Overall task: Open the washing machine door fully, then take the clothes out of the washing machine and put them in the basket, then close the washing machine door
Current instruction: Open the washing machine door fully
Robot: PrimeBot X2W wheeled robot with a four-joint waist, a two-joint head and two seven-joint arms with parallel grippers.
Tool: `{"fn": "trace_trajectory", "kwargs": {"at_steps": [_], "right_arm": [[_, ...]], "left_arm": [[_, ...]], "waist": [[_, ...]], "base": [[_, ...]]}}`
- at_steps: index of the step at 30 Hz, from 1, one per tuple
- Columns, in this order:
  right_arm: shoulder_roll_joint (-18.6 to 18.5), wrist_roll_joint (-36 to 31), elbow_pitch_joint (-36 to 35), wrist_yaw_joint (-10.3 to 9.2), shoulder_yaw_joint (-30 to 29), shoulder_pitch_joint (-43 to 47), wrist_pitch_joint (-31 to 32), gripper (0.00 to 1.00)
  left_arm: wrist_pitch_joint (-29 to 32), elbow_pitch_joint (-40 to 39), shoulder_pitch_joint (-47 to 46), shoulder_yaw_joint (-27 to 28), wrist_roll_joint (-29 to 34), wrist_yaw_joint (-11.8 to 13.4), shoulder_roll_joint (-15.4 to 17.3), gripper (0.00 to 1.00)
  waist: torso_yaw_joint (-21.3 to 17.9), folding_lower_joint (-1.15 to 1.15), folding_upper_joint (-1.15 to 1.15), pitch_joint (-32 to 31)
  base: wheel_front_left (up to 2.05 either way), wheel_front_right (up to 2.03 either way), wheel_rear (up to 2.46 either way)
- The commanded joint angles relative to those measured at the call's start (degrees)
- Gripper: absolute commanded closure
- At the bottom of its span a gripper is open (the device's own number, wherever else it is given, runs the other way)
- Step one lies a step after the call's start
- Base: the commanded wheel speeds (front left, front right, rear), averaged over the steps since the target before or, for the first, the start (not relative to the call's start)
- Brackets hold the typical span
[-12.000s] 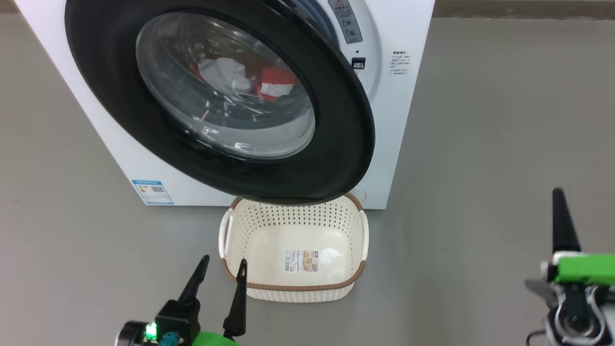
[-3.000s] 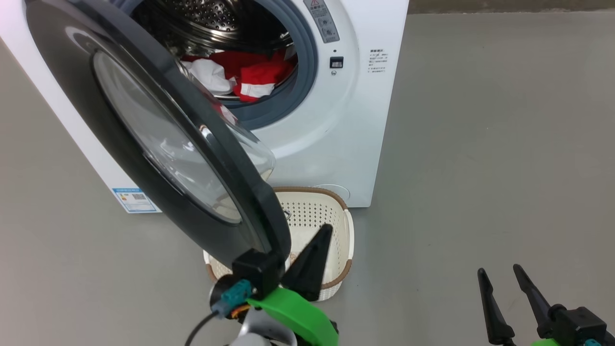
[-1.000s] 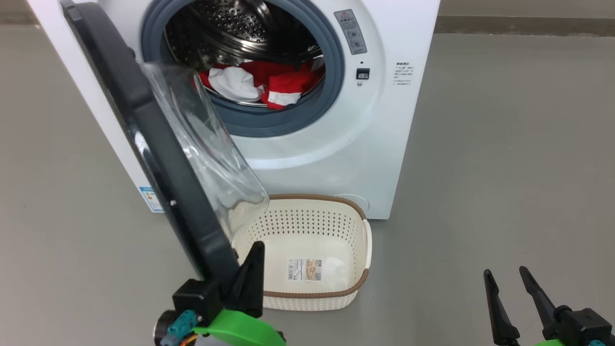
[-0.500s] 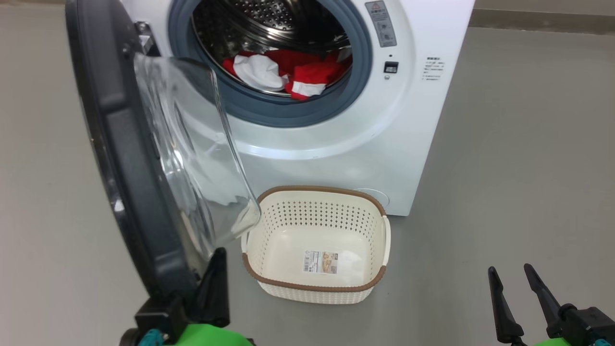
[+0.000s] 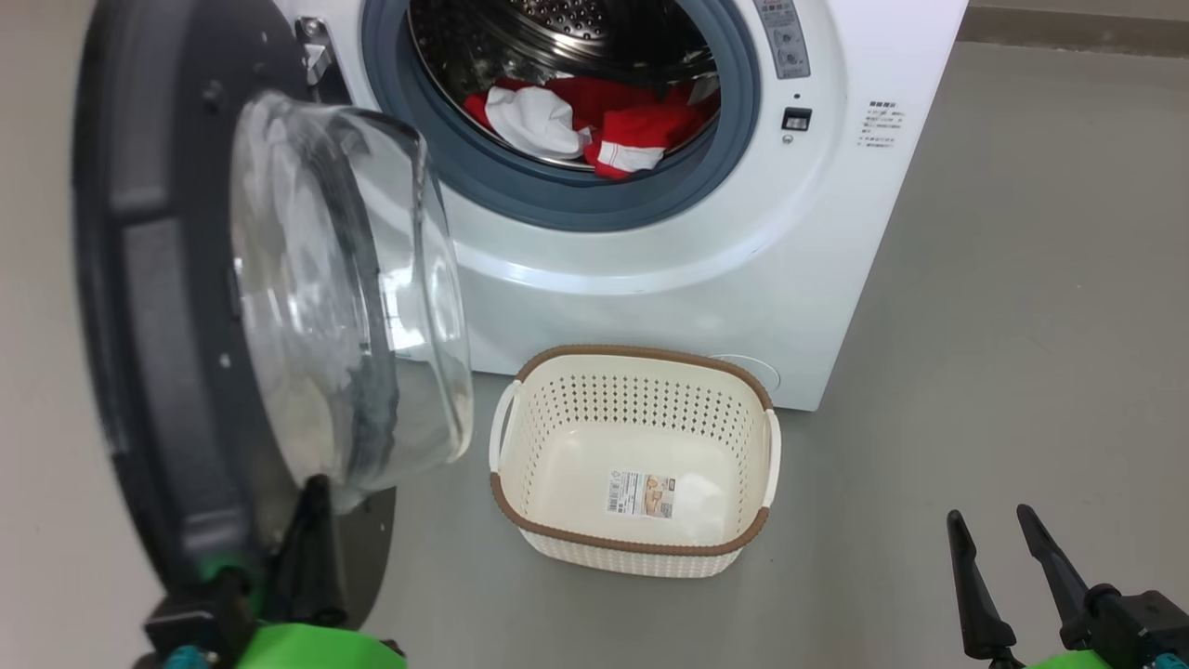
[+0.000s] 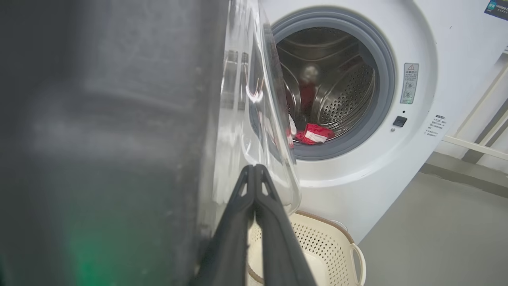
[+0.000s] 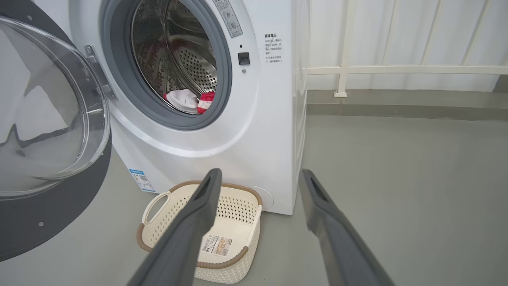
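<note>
Grey floor [image 5: 1022, 325] runs across the head view. On it, at 12 o'clock, stands the white washer [image 5: 743, 279], its round mouth uncovered and ringed in grey rubber [image 5: 557, 200], with the steel drum [image 5: 576, 28] behind it.

The door [image 5: 149, 325] hangs at 9 o'clock from a hinge [image 5: 311, 56] on the washer's left side. It is swung wide, so its dark inner face and bulging glass bowl [image 5: 353, 297] turn toward the camera.

The basket [image 5: 641, 544] sits on the floor at 6 o'clock from the mouth, just in front of the washer's foot and to the 3 o'clock side of the door's lower edge. It is upright, and a label sticker [image 5: 641, 492] lies on its bottom.

The clothes [image 5: 641, 125] lie in the low front of the drum, at 12 o'clock in the head view: red fabric with a white stripe, and a plain white piece [image 5: 534, 121] at its 9 o'clock side. One red fold hangs over the drum's lip onto the rubber ring.

The left end effector [image 6: 254, 169] is at 7 o'clock in the head view, under the door's lower rim. Its own wrist view shows both fingers pressed together with nothing between them — they run just beside the glass bowl and the door's inner face, and whether they touch it I cannot tell.

The right end effector [image 5: 986, 516] is at 5 o'clock, well apart from the basket. Its fingers are spread and empty, pointing toward the washer.
</note>
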Motion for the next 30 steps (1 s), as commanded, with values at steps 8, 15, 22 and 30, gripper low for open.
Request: {"fn": "trace_trajectory", "kwargs": {"at_steps": [8,15,22,30], "right_arm": [[-0.83,-0.87,-2.07,0.36,0.84,-3.3,-0.37,0.0],[-0.83,-1.75,-2.87,0.36,0.63,-4.11,-0.37,0.0],[-0.83,-2.49,-3.4,0.36,0.41,-5.06,-0.37,0.0],[-0.83,-3.53,-3.71,0.36,-0.1,-5.59,-0.37,0.0]], "left_arm": [[-0.69,-0.24,0.35,12.22,0.75,0.02,1.94,1.0],[-0.69,0.15,0.94,19.89,2.57,-1.79,1.01,1.0],[-0.69,1.88,0.1,26.32,3.92,-3.75,0.51,1.0],[-0.69,6.25,-1.64,35.51,4.55,-7.11,0.3,1.0]], "waist": [[-0.03,0.0,0.0,2.02],[-0.07,0.0,0.0,4.04],[-0.24,0.0,0.0,6.18],[-0.39,0.0,0.0,7.74]], "base": [[0.0,0.0,0.0],[0.0,0.0,0.0],[0.0,0.0,0.0],[0.0,0.0,0.0]]}}
